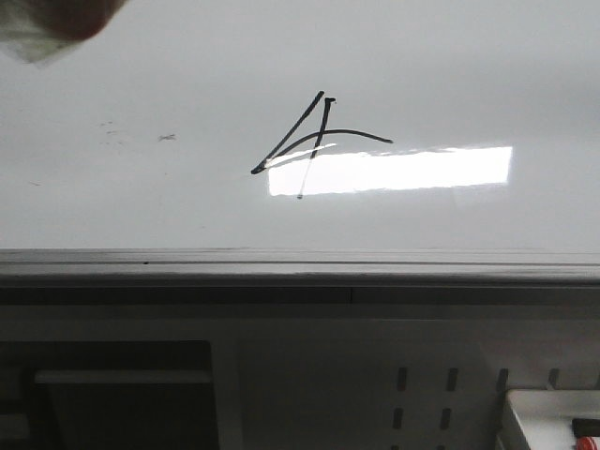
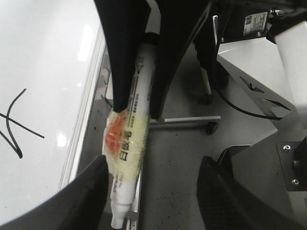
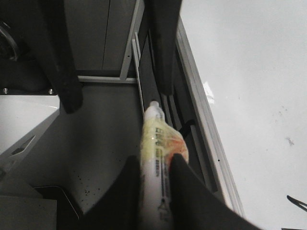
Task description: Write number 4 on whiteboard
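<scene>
We see the right gripper (image 3: 156,160) clamped on the marker (image 2: 127,158), whose long axis runs alongside the whiteboard (image 1: 141,206) rail (image 1: 281,267), off the board. The left gripper (image 2: 153,163) gapes empty. The number 4 (image 1: 314,136) sits at eleven o'clock of the glare (image 1: 403,169).

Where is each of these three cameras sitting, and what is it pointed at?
Front view: on the robot, facing forward over the whiteboard at the number 4; no arm clearly shows.
Left wrist view: on the left arm, looking past the open left gripper at the marker held by the right gripper.
Right wrist view: on the right arm, looking along its fingers clamping the marker.
Shared: both wrist views show marker and whiteboard edge.
</scene>
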You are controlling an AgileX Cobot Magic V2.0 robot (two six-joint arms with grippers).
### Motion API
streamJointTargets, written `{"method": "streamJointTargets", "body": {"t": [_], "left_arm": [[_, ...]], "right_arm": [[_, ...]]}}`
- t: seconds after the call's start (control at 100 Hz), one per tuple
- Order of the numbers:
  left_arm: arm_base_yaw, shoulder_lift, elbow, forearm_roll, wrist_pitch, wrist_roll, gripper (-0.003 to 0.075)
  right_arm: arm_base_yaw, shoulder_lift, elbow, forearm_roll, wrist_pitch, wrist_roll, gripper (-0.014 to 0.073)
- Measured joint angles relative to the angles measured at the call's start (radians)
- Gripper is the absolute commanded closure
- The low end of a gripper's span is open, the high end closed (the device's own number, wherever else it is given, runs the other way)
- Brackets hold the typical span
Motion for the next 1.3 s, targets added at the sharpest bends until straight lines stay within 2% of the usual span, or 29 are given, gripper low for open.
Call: {"method": "streamJointTargets", "body": {"t": [0.32, 0.54, 0.72, 0.88, 1.05, 1.3], "left_arm": [[-0.005, 0.07, -0.03, 0.0, -0.03, 0.002, 0.0357], [-0.005, 0.07, -0.03, -0.002, -0.037, 0.037, 0.0461], [-0.012, 0.07, -0.03, 0.011, -0.033, 0.073, 0.0456], [-0.064, 0.07, -0.033, 0.121, -0.039, 0.081, 0.0456], [-0.102, 0.07, -0.033, 0.21, -0.122, 0.036, 0.0456], [-0.106, 0.087, -0.033, 0.214, -0.142, 0.023, 0.0459]], "right_arm": [[0.0, 0.012, -0.003, 0.047, 0.013, 0.0, 0.064], [-0.002, 0.012, -0.003, 0.122, -0.036, 0.004, 0.064], [-0.061, 0.012, -0.003, 0.227, -0.053, 0.006, 0.064], [-0.108, 0.012, -0.003, 0.313, -0.053, 0.008, 0.064], [-0.112, 0.012, -0.003, 0.353, -0.061, 0.008, 0.064], [-0.114, 0.014, -0.003, 0.358, -0.074, 0.008, 0.064]]}}
